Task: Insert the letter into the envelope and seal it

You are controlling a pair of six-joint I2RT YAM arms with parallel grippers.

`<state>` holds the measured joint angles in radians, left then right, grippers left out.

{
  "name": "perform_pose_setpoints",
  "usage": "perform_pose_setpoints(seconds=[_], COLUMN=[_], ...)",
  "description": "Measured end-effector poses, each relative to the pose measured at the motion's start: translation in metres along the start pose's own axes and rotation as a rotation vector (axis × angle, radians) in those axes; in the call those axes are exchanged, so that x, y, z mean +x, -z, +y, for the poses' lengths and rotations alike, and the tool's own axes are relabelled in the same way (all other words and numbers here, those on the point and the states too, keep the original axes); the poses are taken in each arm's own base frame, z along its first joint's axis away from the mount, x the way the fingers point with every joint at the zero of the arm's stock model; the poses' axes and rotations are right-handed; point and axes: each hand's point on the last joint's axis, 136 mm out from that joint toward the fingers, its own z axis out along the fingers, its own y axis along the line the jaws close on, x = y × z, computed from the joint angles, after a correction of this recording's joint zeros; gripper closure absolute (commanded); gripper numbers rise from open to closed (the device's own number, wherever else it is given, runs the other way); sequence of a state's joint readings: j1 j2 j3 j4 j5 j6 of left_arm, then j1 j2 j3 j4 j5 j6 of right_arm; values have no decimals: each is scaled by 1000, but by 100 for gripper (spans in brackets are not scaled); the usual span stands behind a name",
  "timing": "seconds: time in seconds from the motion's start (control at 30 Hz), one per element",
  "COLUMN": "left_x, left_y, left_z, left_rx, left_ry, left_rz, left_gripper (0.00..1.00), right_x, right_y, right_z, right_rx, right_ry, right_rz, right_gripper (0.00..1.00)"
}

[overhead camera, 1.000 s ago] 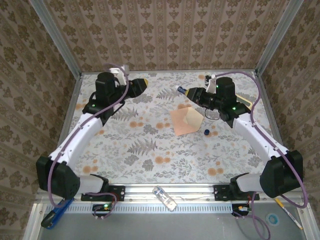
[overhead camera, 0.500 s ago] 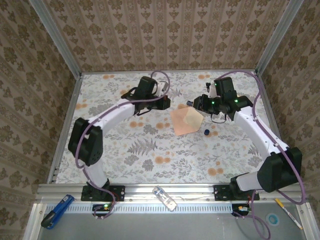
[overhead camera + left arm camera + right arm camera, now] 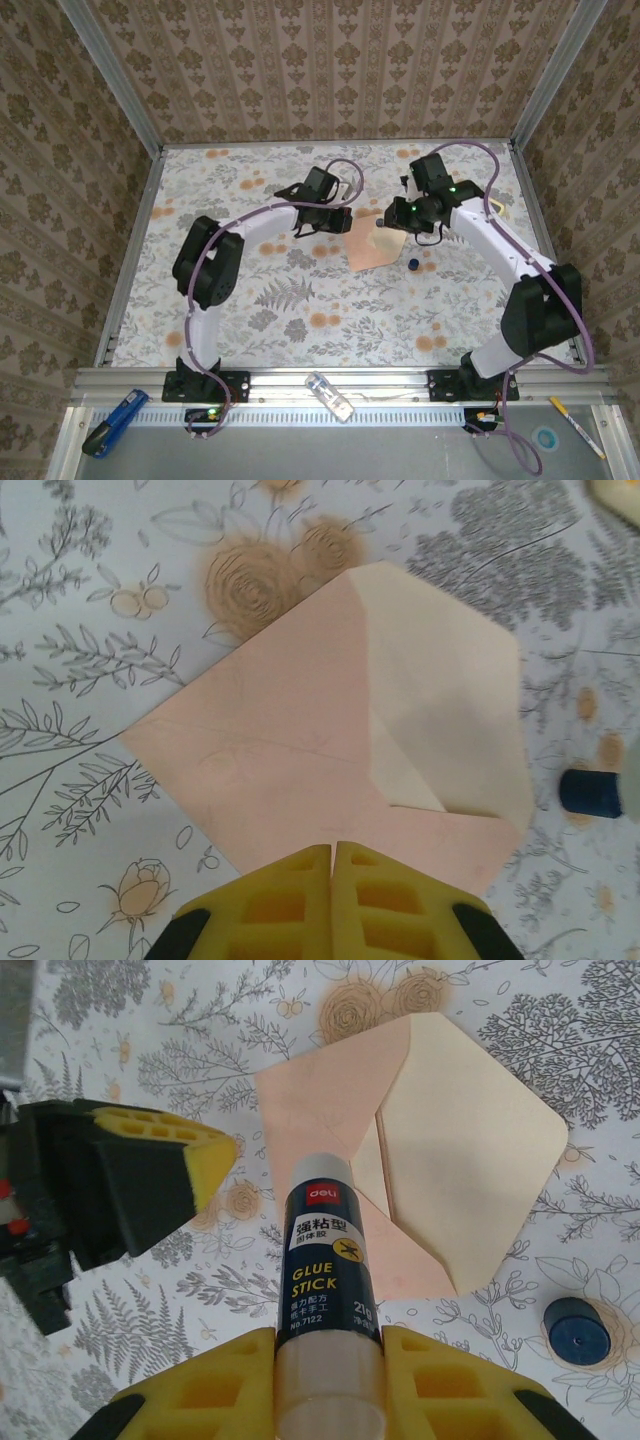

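The salmon-pink envelope (image 3: 372, 245) lies flat mid-table, its cream pointed flap (image 3: 440, 680) open and pointing right. My left gripper (image 3: 332, 848) is shut with nothing in it, its yellow tips over the envelope's (image 3: 280, 760) left edge; I cannot tell if they touch. My right gripper (image 3: 328, 1345) is shut on an uncapped glue stick (image 3: 322, 1250), which points down at the envelope (image 3: 320, 1110) near the fold. Beside it in that view are the left fingers (image 3: 205, 1155). The letter is hidden.
The glue stick's blue cap (image 3: 413, 264) stands on the table just right of the envelope. A clear tube (image 3: 330, 397) lies on the front rail, and a blue tool (image 3: 108, 425) lies at bottom left. Patterned walls close in the table.
My left arm came down and across to the envelope's left edge and its gripper shut. My right arm brought the glue stick closer over the envelope.
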<state>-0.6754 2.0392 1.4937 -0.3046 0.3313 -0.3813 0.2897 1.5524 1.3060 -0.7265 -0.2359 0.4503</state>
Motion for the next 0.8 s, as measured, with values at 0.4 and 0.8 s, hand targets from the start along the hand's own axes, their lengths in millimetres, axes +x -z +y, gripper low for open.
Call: perform_pose_setpoints(seconds=[0.4, 0.8], left_x=[4, -19], left_y=[-29, -32], left_z=[29, 42], left_rx=[-107, -149], left_ry=[45, 52], left_rz=[19, -26], left_gripper=[100, 100], right_x=[-2, 0], right_y=[-24, -44], right_z=[11, 6], right_rx=[58, 113], right_ry=[50, 67], right_rz=[53, 132], right_gripper=[77, 77])
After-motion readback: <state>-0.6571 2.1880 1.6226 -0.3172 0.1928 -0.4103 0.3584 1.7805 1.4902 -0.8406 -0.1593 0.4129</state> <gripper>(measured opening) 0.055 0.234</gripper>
